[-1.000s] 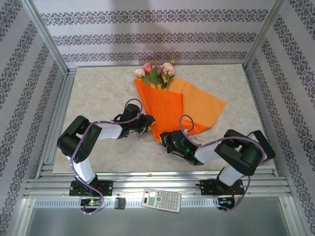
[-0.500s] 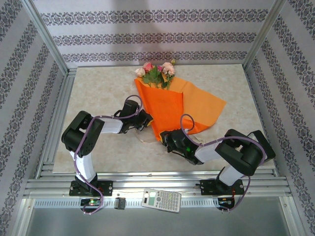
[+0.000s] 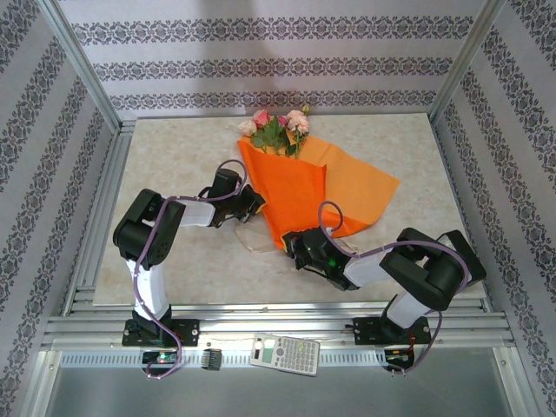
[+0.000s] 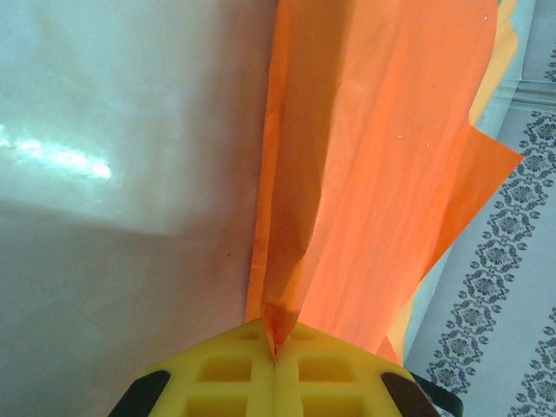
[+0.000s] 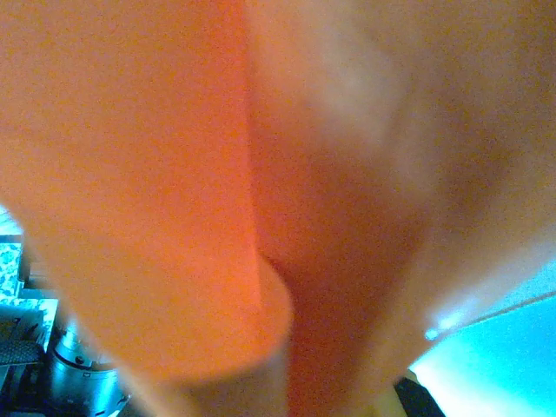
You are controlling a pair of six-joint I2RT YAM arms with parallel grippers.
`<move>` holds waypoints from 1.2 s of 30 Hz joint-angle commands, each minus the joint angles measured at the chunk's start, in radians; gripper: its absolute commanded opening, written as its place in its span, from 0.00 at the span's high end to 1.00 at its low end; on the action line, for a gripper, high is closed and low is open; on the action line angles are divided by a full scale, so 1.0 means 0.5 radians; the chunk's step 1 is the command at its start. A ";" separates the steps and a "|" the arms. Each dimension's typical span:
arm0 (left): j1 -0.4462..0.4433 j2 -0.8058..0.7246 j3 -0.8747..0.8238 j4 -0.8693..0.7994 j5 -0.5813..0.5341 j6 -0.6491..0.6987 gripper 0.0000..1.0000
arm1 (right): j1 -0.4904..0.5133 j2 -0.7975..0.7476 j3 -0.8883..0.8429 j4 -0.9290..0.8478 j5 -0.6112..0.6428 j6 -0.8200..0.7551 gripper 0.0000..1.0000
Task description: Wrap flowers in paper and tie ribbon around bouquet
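Beige marbled tabletop carries a creased bright orange paper sheet, folded into a cone around pink and cream roses at upper centre. My left gripper pinches the sheet's left edge between closed yellow pads, presumably to hold the fold tight. My right gripper sits closed at the cone's narrow tip; its load I cannot confirm. A pale beige ribbon strand lies untied beneath the left gripper. A grey calculator rests on the front rail and is no obstruction.
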 commanded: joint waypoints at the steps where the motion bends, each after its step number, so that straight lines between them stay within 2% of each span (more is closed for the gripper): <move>1: 0.096 0.055 0.122 0.006 -0.088 0.076 0.81 | -0.004 -0.024 0.004 -0.043 -0.064 -0.039 1.00; 3: 0.107 0.100 0.179 -0.002 -0.081 0.086 0.78 | -0.005 -0.012 0.012 -0.034 -0.077 -0.042 1.00; 4: 0.112 0.127 0.206 0.001 -0.074 0.088 0.84 | -0.007 -0.007 0.013 -0.031 -0.082 -0.043 1.00; 5: 0.118 0.152 0.224 0.010 -0.068 0.083 0.95 | -0.009 -0.006 0.015 -0.031 -0.084 -0.043 1.00; 6: 0.127 0.176 0.239 0.027 -0.069 0.072 1.00 | -0.007 -0.009 0.013 -0.034 -0.088 -0.044 1.00; 12: 0.193 0.234 0.322 0.052 -0.111 0.075 1.00 | -0.010 -0.006 0.001 -0.036 -0.101 -0.044 1.00; 15: 0.208 0.271 0.385 0.019 -0.108 0.095 0.88 | -0.010 0.000 0.000 -0.032 -0.105 -0.044 1.00; 17: 0.215 0.298 0.429 -0.015 -0.111 0.109 0.84 | -0.013 0.006 0.000 -0.029 -0.116 -0.047 1.00; 19: 0.225 0.330 0.458 -0.010 -0.114 0.104 0.88 | -0.016 0.008 -0.002 -0.028 -0.117 -0.046 1.00; 21: 0.236 0.361 0.475 0.016 -0.114 0.096 1.00 | -0.019 0.004 -0.008 -0.028 -0.120 -0.045 1.00; 28: 0.278 0.419 0.548 0.048 -0.121 0.082 1.00 | -0.042 -0.003 -0.021 -0.040 -0.160 -0.054 1.00; 31: 0.286 0.453 0.614 0.004 -0.116 0.098 0.88 | -0.050 0.006 -0.021 -0.037 -0.177 -0.057 1.00; 32: 0.296 0.460 0.630 -0.002 -0.120 0.105 0.88 | -0.052 0.011 -0.021 -0.034 -0.180 -0.054 1.00; 33: 0.302 0.473 0.642 0.004 -0.124 0.102 0.90 | -0.051 0.013 -0.019 -0.034 -0.184 -0.055 1.00; 35: 0.322 0.505 0.668 0.029 -0.122 0.087 1.00 | -0.053 0.016 -0.015 -0.034 -0.193 -0.056 1.00; 36: 0.333 0.519 0.682 0.040 -0.118 0.083 1.00 | -0.057 0.017 -0.013 -0.037 -0.198 -0.057 1.00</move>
